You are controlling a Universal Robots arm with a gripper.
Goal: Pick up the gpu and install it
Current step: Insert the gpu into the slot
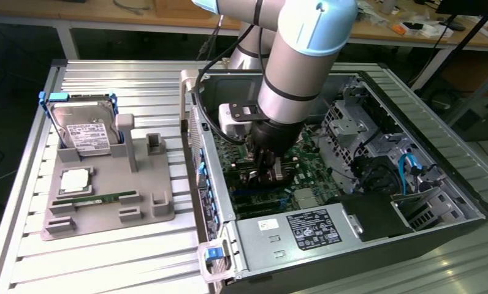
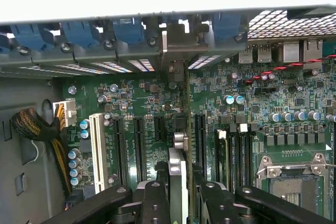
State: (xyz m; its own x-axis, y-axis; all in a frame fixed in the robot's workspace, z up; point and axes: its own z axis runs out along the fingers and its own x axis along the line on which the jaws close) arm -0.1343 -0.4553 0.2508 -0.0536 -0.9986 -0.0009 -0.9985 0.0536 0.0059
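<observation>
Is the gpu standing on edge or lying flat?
On edge: the claw holds the gpu upright inside the case, thin edge showing, over the motherboard slots. Seated or not, cannot tell.

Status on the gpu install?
Pincer shut on gpu. Held edge-on, low over motherboard slots. Cable bundle off to the side, not in the way.

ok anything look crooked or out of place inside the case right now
Nothing stands out. The graphics card sits upright between the jaws, parallel to the slots on the motherboard, and the cables are tied in a bundle.
</observation>
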